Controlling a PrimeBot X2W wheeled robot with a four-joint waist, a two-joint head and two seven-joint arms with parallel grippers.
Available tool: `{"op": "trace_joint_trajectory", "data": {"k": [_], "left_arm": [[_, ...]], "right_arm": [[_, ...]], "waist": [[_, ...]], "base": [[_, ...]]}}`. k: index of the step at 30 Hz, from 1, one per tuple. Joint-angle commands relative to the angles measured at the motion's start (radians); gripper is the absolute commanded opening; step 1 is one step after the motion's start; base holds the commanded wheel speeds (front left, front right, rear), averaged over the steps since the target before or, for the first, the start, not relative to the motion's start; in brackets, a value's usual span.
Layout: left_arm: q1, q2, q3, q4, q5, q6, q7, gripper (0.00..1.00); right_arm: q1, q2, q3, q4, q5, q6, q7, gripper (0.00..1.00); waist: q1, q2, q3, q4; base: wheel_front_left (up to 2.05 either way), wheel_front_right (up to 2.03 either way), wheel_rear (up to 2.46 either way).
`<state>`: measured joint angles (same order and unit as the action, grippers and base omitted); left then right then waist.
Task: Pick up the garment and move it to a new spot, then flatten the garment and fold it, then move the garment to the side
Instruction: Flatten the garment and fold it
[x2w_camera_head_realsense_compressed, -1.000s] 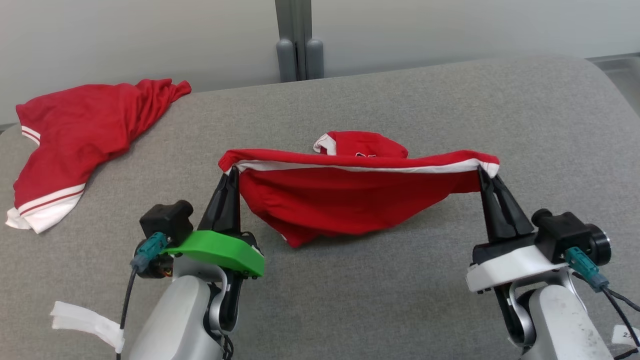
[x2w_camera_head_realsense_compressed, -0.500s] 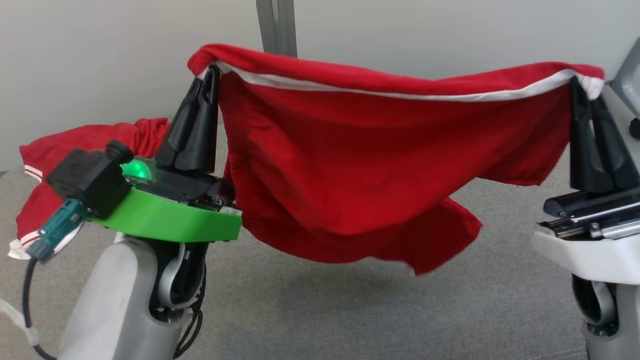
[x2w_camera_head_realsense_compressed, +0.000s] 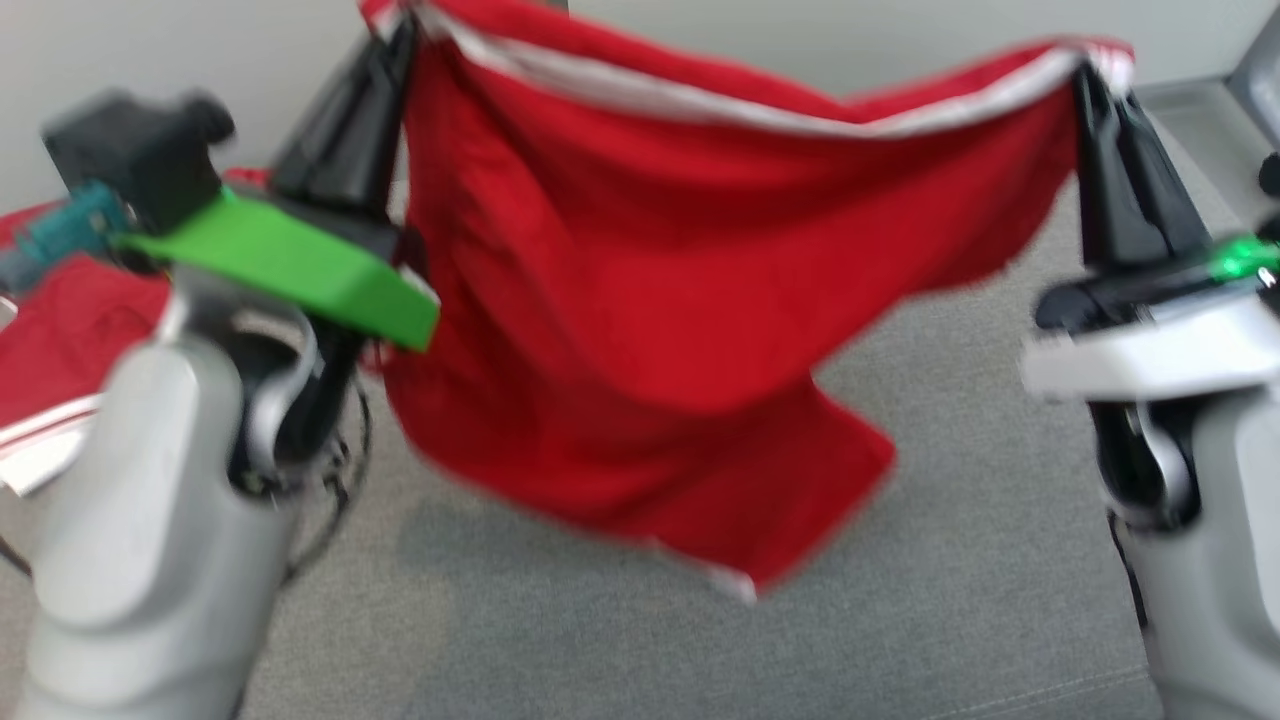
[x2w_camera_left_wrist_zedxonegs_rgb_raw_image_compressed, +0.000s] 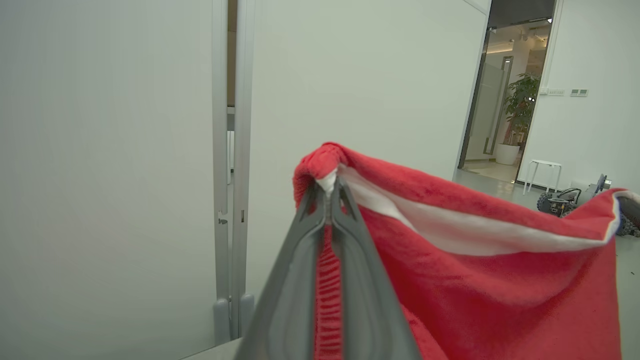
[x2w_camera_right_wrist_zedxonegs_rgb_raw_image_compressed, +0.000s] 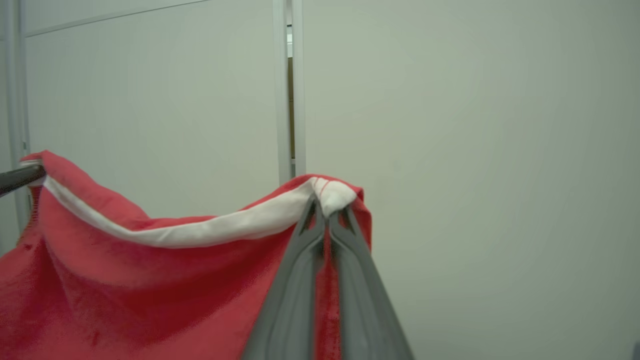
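A red garment (x2w_camera_head_realsense_compressed: 640, 300) with a white hem band hangs in the air between my two grippers, clear of the grey surface (x2w_camera_head_realsense_compressed: 600, 640). My left gripper (x2w_camera_head_realsense_compressed: 400, 25) is shut on its upper left corner, and my right gripper (x2w_camera_head_realsense_compressed: 1085, 65) is shut on its upper right corner. The cloth sags in the middle and its lower end dangles toward the surface. In the left wrist view the left gripper (x2w_camera_left_wrist_zedxonegs_rgb_raw_image_compressed: 327, 187) pinches the hem of the garment (x2w_camera_left_wrist_zedxonegs_rgb_raw_image_compressed: 475, 280). The right wrist view has the right gripper (x2w_camera_right_wrist_zedxonegs_rgb_raw_image_compressed: 327, 205) closed on the white corner of the garment (x2w_camera_right_wrist_zedxonegs_rgb_raw_image_compressed: 125, 290).
A second red garment (x2w_camera_head_realsense_compressed: 50, 350) with white stripes lies at the far left of the grey surface, partly behind my left arm. A pale wall (x2w_camera_head_realsense_compressed: 800, 30) with a vertical post stands behind. Through a doorway (x2w_camera_left_wrist_zedxonegs_rgb_raw_image_compressed: 510, 100) I see a plant and a stool.
Both grippers have lifted the garment off the grey surface and carried it high. It now hangs free and swings. The head view has shifted and is blurred.
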<state>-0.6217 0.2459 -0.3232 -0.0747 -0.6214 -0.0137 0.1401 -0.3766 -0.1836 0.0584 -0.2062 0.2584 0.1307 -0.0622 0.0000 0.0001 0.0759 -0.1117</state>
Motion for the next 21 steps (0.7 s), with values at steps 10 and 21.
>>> {"op": "trace_joint_trajectory", "data": {"k": [10,21], "left_arm": [[-0.472,-0.037,0.019,0.423,0.076,-0.040,-0.097,0.00],[-0.332,-0.101,-0.072,0.651,0.052,-0.103,-0.276,0.00]], "right_arm": [[-0.609,0.032,0.062,0.500,-0.114,0.000,-0.155,0.00],[-0.468,0.096,0.065,0.696,-0.088,0.000,-0.204,0.00]], "waist": [[0.0000,-0.0001,0.227,-0.057],[0.0000,-0.0001,0.338,-0.015]], "base": [[0.00,0.00,0.00],[0.00,0.00,0.00]]}}
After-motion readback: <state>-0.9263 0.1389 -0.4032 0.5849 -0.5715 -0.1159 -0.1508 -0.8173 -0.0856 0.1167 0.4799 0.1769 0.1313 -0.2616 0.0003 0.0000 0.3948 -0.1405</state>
